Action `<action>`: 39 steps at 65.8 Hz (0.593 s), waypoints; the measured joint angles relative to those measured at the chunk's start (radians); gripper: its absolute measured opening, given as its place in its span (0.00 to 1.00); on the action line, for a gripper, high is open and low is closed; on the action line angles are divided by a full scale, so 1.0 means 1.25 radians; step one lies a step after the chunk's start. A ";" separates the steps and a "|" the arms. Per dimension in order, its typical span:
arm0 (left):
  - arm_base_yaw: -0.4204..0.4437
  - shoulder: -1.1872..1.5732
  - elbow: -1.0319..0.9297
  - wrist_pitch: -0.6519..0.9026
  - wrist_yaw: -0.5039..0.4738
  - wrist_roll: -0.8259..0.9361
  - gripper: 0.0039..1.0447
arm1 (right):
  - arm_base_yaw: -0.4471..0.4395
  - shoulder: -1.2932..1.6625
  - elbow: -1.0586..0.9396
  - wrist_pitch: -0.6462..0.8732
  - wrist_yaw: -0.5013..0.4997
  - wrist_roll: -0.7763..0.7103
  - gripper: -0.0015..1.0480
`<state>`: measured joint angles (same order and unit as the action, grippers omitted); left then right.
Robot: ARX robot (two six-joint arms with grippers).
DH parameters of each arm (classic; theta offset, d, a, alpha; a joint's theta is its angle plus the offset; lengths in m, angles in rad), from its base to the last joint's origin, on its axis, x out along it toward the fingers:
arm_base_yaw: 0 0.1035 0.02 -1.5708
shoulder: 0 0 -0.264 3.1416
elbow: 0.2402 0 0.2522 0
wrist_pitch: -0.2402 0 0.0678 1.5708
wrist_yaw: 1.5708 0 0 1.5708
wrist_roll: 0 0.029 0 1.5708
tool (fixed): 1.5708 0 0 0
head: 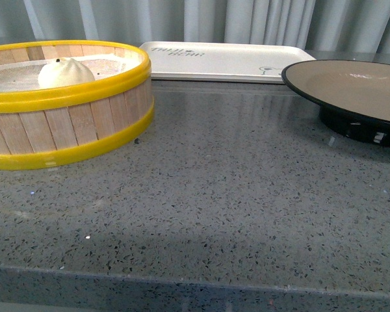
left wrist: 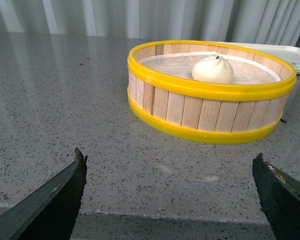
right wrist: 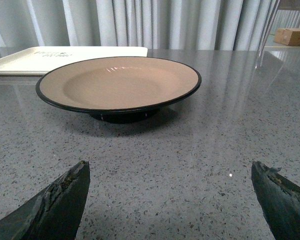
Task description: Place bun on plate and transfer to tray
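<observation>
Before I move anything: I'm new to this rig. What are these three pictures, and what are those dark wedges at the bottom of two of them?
You are driving a robot with two arms. One picture looks forward from its body; neither arm shows there. The other two come from cameras on each wrist. The dark wedges are the fingers of each hand, spread wide: the left hand faces the steamer basket, the right hand faces the plate. Both hold nothing. On the grey counter, the bun sits inside the yellow-rimmed basket on the left, the plate is empty on the right, and the white tray lies behind, between them.
</observation>
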<state>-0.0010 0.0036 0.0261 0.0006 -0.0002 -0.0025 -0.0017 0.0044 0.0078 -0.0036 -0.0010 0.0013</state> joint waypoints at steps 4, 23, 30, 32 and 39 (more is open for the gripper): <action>0.017 0.036 0.026 -0.073 0.059 -0.019 0.94 | 0.000 0.000 0.000 0.000 0.000 0.000 0.92; 0.000 0.587 0.461 -0.149 0.127 -0.096 0.94 | 0.001 -0.001 0.000 0.000 0.000 0.000 0.92; -0.061 0.738 0.588 -0.093 0.098 -0.095 0.94 | 0.001 -0.001 0.000 0.000 0.000 0.000 0.92; -0.077 0.786 0.626 -0.085 0.085 -0.094 0.94 | 0.001 -0.001 0.000 0.000 0.000 0.000 0.92; -0.125 0.935 0.743 -0.086 0.055 -0.079 0.94 | 0.001 -0.001 0.000 0.000 0.000 0.000 0.92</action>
<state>-0.1570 1.1725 0.9550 -0.1074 0.0685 -0.1017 -0.0010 0.0036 0.0078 -0.0036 -0.0010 0.0010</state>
